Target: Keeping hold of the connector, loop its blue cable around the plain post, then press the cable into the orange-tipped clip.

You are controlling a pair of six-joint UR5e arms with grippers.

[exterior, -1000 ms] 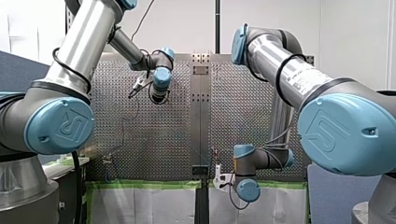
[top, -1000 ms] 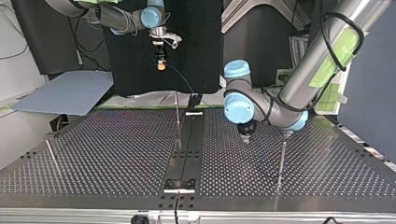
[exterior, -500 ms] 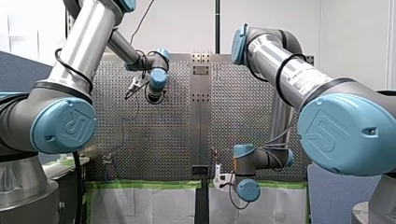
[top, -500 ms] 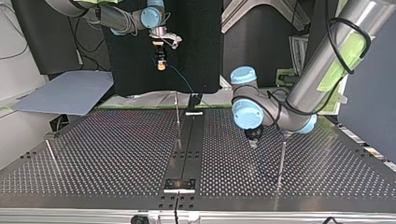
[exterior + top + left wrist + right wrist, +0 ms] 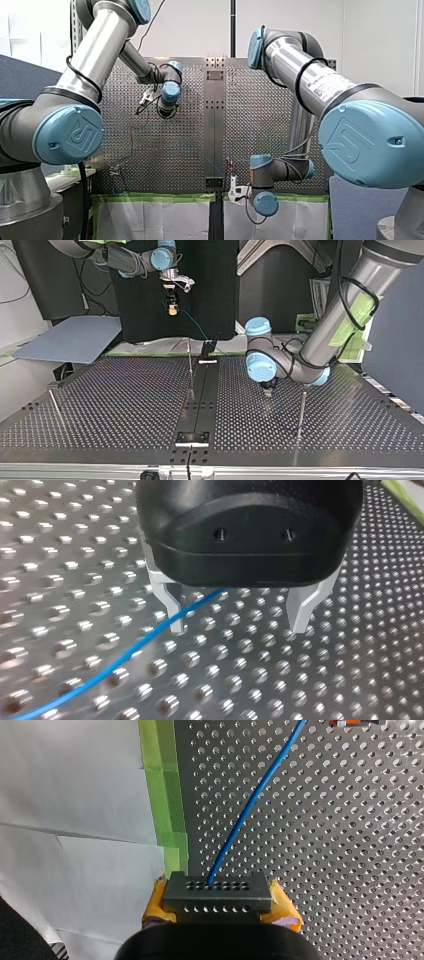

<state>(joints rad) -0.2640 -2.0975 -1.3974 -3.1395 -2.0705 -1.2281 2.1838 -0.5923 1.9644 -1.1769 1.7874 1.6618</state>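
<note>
In the right wrist view, yellow pads (image 5: 285, 912) pinch a dark grey connector (image 5: 217, 892), and its blue cable (image 5: 250, 810) runs ahead over the perforated plate toward an orange-tipped clip (image 5: 356, 722). In the top view my right gripper (image 5: 172, 304) holds that connector above the table's far edge, and the cable (image 5: 192, 326) slopes down to the middle. My left gripper (image 5: 240, 625) hovers just over the plate, open, with nothing between its metal fingers (image 5: 172, 612). The cable (image 5: 125, 657) passes beside one fingertip. A plain post (image 5: 301, 412) stands close to my left gripper (image 5: 268, 389).
A thin rod (image 5: 190, 365) rises near the table's centre strip (image 5: 200, 405), and another post (image 5: 55, 407) leans at the top view's left. Green tape and white sheeting (image 5: 75, 795) border the plate's edge by my right gripper.
My left arm has shifted a little over the plate, first toward the plain post and then slightly back. My right arm and the connector have stayed still.
</note>
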